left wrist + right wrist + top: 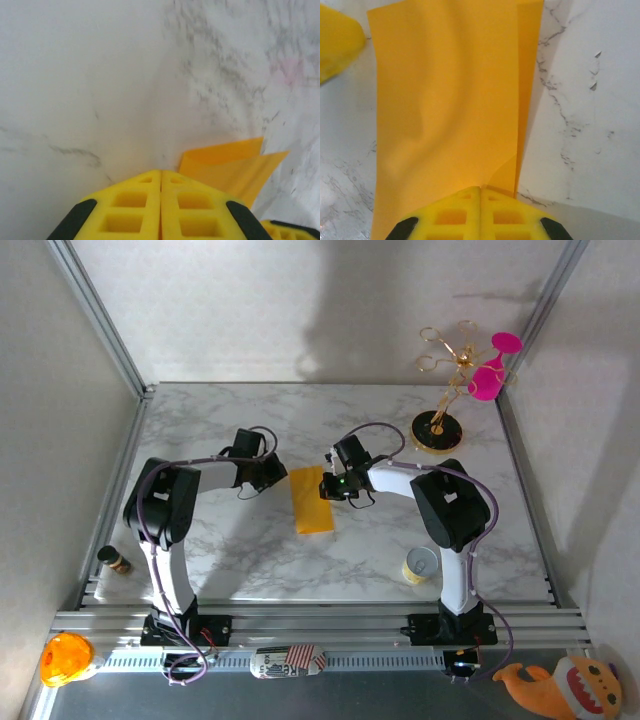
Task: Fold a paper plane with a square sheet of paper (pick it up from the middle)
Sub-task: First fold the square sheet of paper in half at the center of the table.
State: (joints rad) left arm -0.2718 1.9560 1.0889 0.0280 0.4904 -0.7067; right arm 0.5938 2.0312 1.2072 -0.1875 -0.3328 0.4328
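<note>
**Desk:** Where's the sheet of paper (313,500) from your end?

**Me:** I've got it lying on the marble worktop (230,540), between my two arms. It's doubled over into a narrow strip running near to far in the overhead view. On my right wrist camera one layer sits on the other, and the lower one shows as a thin band along the right edge.

**Desk:** And your right hand (480,192)?

**Me:** The fingers are pressed together tip to tip, down at the right edge of the strip. I cannot tell whether a layer is nipped between them.

**Desk:** Left hand (161,176)?

**Me:** Closed as well, with the two yellow fingers meeting along their seam. It's over bare marble, just beside the paper's corner. From its camera the paper lies right of the tips, and its two layers look slightly parted.

**Desk:** Anything else around?

**Me:** There's a tin can (420,565) near my right arm's base and a gold stand (437,430) with pink pieces at the far right corner. A small dark bottle (115,560) sits by the left edge. A round orange toy (65,658) and a plush toy (560,690) lie on the near frame, well apart from the paper
</note>
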